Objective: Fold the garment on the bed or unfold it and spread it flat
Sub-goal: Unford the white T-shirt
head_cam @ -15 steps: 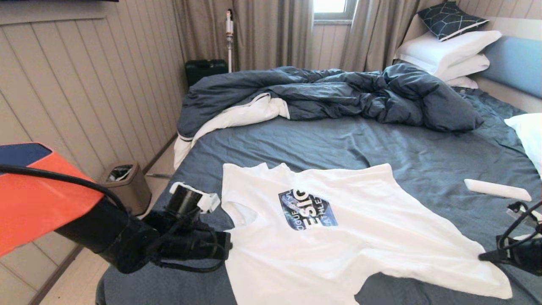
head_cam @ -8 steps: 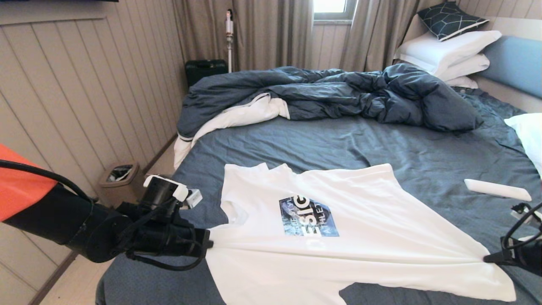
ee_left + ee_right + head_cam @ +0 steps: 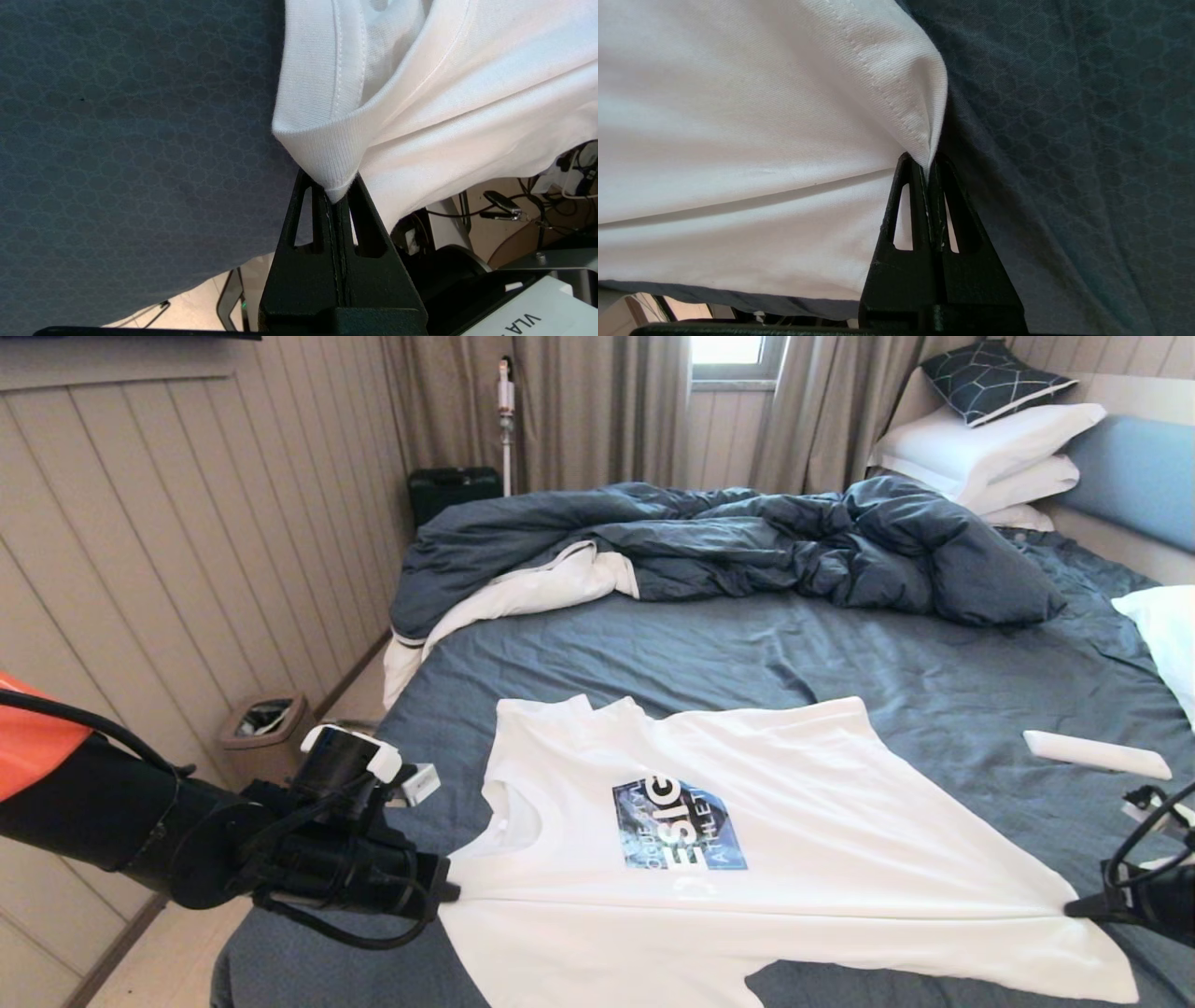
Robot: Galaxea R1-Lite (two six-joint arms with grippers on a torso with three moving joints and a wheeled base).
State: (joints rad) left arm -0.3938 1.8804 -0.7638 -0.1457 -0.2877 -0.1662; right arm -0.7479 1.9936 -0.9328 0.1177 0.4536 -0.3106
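Note:
The garment (image 3: 794, 859) is a white T-shirt with a blue printed panel, stretched crosswise over the near part of the bed (image 3: 747, 644), whose sheet is dark blue-grey. My left gripper (image 3: 448, 893) is shut on the ribbed collar (image 3: 327, 163) at the shirt's left end. At the far right, my right gripper (image 3: 1074, 905) is shut on the stitched hem (image 3: 920, 126). A taut crease runs between the two grips. The shirt's near edge hangs toward the bed's front edge.
A rumpled dark duvet (image 3: 747, 541) fills the far half of the bed, with white pillows (image 3: 990, 448) against the blue headboard (image 3: 1134, 476). A white flat object (image 3: 1097, 753) lies on the sheet at right. A bin (image 3: 261, 733) stands on the floor by the panelled wall.
My left gripper has pulled the collar leftward and slightly toward me, stretching the shirt taut. The collar opening has turned more into view. The right gripper has barely moved.

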